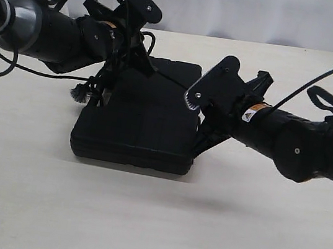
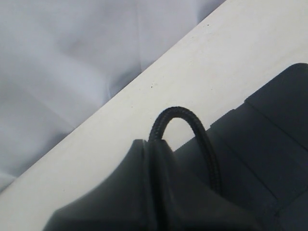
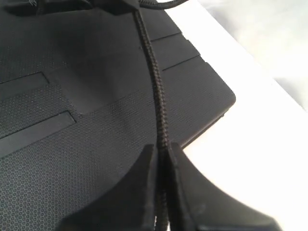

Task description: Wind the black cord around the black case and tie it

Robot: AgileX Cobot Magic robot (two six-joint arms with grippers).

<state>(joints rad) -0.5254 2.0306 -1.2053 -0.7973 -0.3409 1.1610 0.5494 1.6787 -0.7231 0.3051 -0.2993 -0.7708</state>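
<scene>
Black cord [image 3: 157, 96] spans the black case [image 3: 72, 159], pinched by my left gripper [image 2: 154, 143] and right gripper [image 3: 162, 148] (both clamped on it); I'd wrap with even tension.

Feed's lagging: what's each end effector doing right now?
Left end effector: closed on the thin black braided cord.
Right end effector: closed on the same cord.

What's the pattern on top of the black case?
The case is black with a fine honeycomb texture; it shows best in the right wrist view.
</scene>
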